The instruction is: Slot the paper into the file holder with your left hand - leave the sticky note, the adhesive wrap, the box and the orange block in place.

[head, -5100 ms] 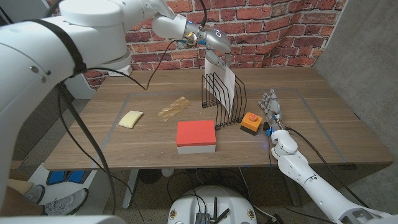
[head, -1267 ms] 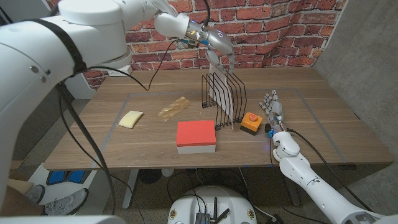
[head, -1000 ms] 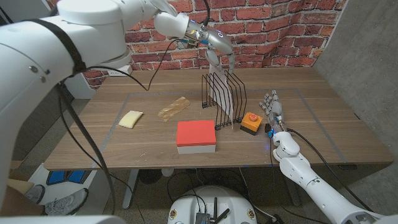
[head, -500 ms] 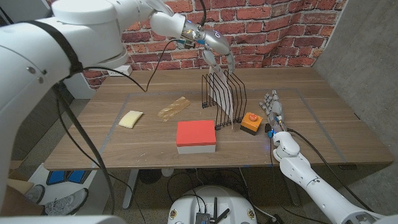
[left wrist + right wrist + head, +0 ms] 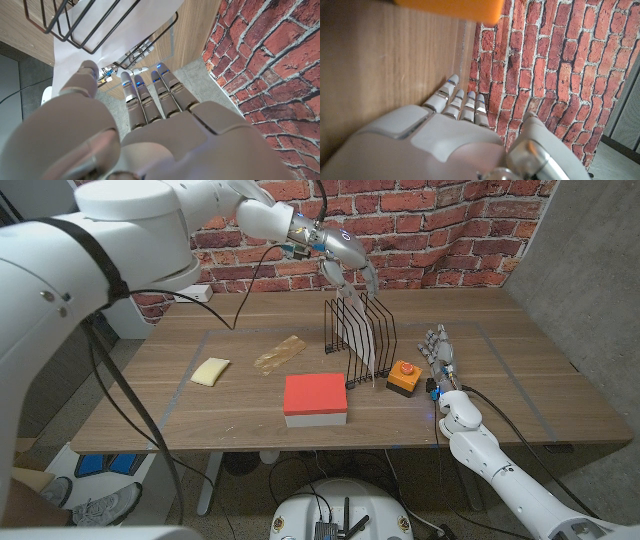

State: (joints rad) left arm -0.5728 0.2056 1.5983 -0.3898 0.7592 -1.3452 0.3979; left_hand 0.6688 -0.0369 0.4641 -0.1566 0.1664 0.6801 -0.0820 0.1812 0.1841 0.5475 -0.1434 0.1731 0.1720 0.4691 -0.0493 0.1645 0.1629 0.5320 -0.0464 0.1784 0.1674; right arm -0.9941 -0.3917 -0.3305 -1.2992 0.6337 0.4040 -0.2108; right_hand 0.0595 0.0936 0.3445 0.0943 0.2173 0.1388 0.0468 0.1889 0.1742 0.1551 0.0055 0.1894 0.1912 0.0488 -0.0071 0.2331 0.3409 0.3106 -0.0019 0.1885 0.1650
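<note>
From the head view, my left hand (image 5: 347,260) hangs in the air above the back of the black wire file holder (image 5: 357,340), fingers spread and loosely curved downward, holding nothing. The paper (image 5: 369,340) stands upright in one of the holder's right-hand slots, its lower edge down among the wires. Just right of the holder sits the orange block (image 5: 402,378) with a red spot on top; in front of the holder is the box (image 5: 315,399) with its red lid. Further left on the wooden table (image 5: 520,370) lie the adhesive wrap (image 5: 280,352) and the pale yellow sticky note (image 5: 210,370). My right hand (image 5: 438,355) hovers edge down near the orange block, fingers straight and close together, nothing in it.

From the left wrist view, my left hand (image 5: 150,125) shows its palm side, fingers extended and apart, clear of the paper (image 5: 75,45) and the holder's wires (image 5: 75,25) beyond them.

From the right wrist view, my right hand (image 5: 455,130) hovers above the table (image 5: 385,65), fingers straight, with the orange block (image 5: 450,7) at the frame's edge.
</note>
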